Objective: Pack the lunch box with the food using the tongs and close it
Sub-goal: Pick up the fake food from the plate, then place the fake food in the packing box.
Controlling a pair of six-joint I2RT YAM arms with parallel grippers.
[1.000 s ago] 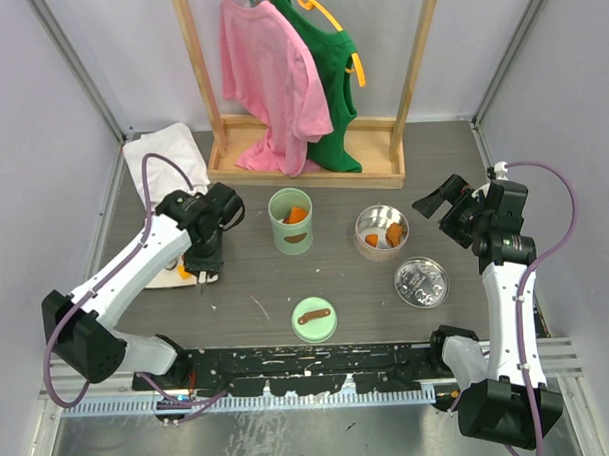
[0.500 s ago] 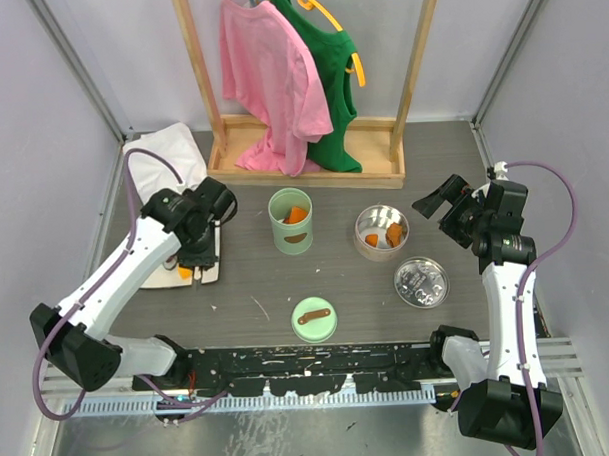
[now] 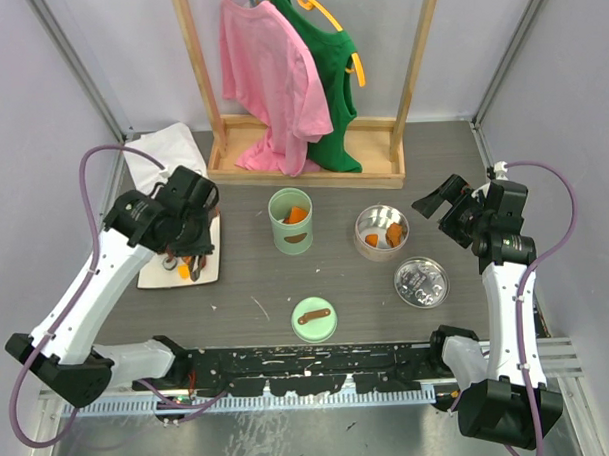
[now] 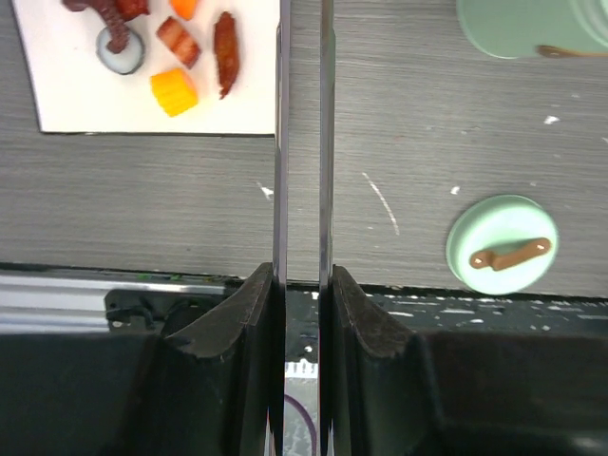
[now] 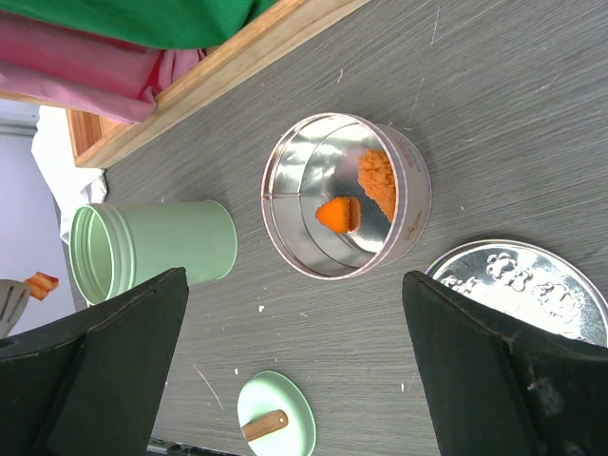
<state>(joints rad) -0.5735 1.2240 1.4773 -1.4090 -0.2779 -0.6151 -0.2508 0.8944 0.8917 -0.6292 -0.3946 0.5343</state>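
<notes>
Where the table meets the back wall, one wooden rack [image 3: 313, 174] is seen, hung with two garments: a pink shirt [image 3: 269, 69] and a green shirt [image 3: 332, 87]. Two arms are mounted at the near edge. The left gripper [image 4: 302, 285] is pressed together on the one pair of tongs [image 4: 281, 142], which is held above the table beside a white sheet [image 4: 95, 109]. On that sheet the loose food [image 4: 174, 91] is laid — at least six pieces are counted in the left wrist view. The right gripper [image 3: 439, 203] is spread wide. Two containers are open: the green lunch box [image 3: 290, 220], holding one orange piece, and a metal tin [image 5: 345, 195], holding two. Two lids are laid flat, apart — a metal lid [image 3: 421, 282] and a green lid [image 3: 315, 319].
</notes>
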